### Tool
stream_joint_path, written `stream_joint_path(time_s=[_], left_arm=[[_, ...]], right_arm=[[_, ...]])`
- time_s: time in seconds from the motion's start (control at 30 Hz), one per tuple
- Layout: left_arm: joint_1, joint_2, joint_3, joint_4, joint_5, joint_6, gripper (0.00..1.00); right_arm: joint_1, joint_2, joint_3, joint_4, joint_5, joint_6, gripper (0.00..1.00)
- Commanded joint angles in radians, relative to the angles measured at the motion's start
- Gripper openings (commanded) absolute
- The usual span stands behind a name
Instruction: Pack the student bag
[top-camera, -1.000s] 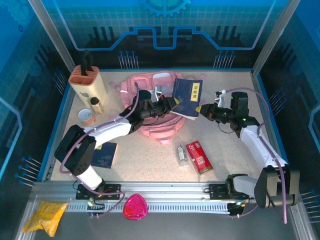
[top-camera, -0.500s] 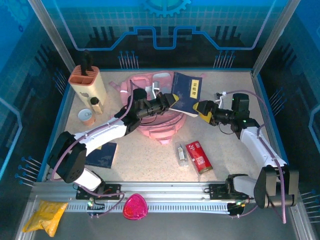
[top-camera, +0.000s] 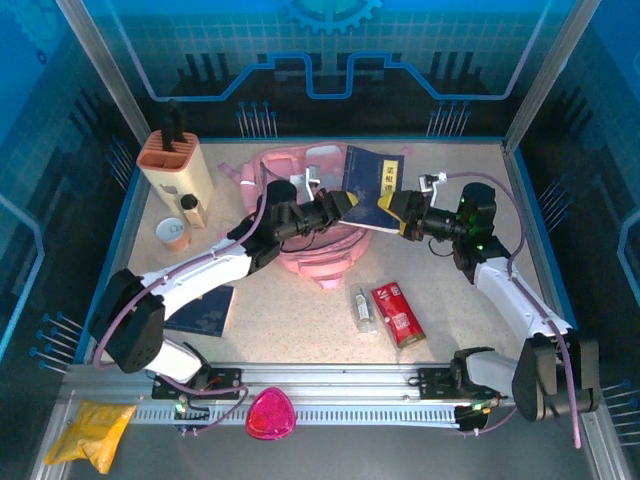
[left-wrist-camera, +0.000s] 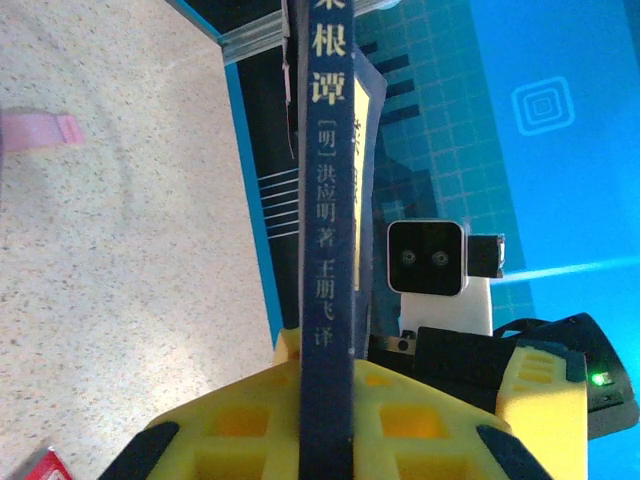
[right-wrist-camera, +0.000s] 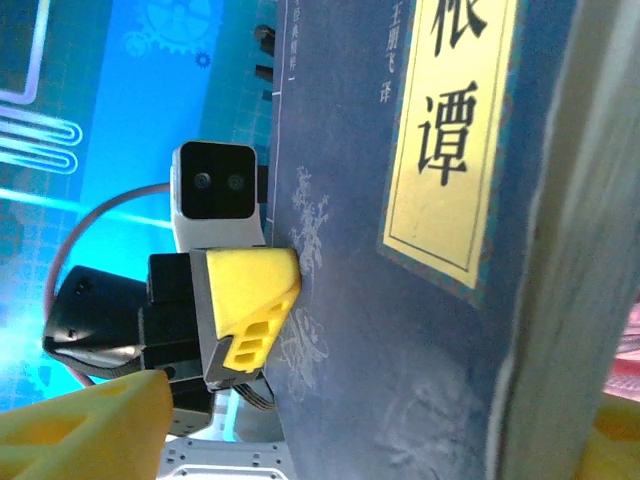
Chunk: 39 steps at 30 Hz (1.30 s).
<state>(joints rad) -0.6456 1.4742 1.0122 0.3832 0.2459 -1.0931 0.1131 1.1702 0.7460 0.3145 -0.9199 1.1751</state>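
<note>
Fingers (left-wrist-camera: 230, 420) of the left gripper (top-camera: 345, 208) are clamped on the spine of a dark blue paperback book with a yellow title label (top-camera: 372, 180), which is held up on edge. The right gripper (top-camera: 390, 208) is at the book's opposite side. Its fingers (right-wrist-camera: 80, 430) stand apart with the book between them, not pressing (a handover or a steadying hold, I judge).

The large soft pink fabric student bag (top-camera: 320, 262) lies at the far middle of the speckled table (top-camera: 300, 320), under the left gripper and the book.

Step in hand, as I read it: get the book into the bag. The right pads should close squarely on the cover before the left lets go, then the book goes down edge-first.

Both arms are stretched forward, forearms converging, wrists facing each other across the book.
</note>
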Motion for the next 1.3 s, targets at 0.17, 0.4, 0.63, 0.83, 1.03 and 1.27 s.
stream_joint_path(time_s=[0.17, 0.4, 0.63, 0.83, 1.03, 1.27], left_arm=[[-0.063, -0.078, 0.057, -0.207, -0.144, 0.194, 0.00], [-0.077, -0.080, 0.049, -0.241, -0.171, 0.217, 0.00], [-0.080, -0.101, 0.066, -0.409, -0.202, 0.345, 0.28], [-0.078, -0.062, 0.165, -0.734, -0.229, 0.617, 0.44], [-0.078, 0.061, 0.269, -0.919, -0.274, 0.812, 0.50], [-0.078, 0.249, 0.408, -1.027, -0.339, 0.924, 0.50]], right_arm=[[0.015, -0.051, -0.019, -0.060, 0.025, -0.066, 0.47], [0.025, -0.056, -0.009, -0.175, 0.054, -0.152, 0.16], [-0.006, -0.076, 0.028, -0.390, 0.095, -0.308, 0.03], [-0.107, -0.123, 0.035, -0.596, 0.137, -0.453, 0.03], [-0.168, -0.139, 0.042, -0.759, 0.202, -0.566, 0.03], [-0.220, -0.133, 0.027, -0.782, 0.188, -0.578, 0.02]])
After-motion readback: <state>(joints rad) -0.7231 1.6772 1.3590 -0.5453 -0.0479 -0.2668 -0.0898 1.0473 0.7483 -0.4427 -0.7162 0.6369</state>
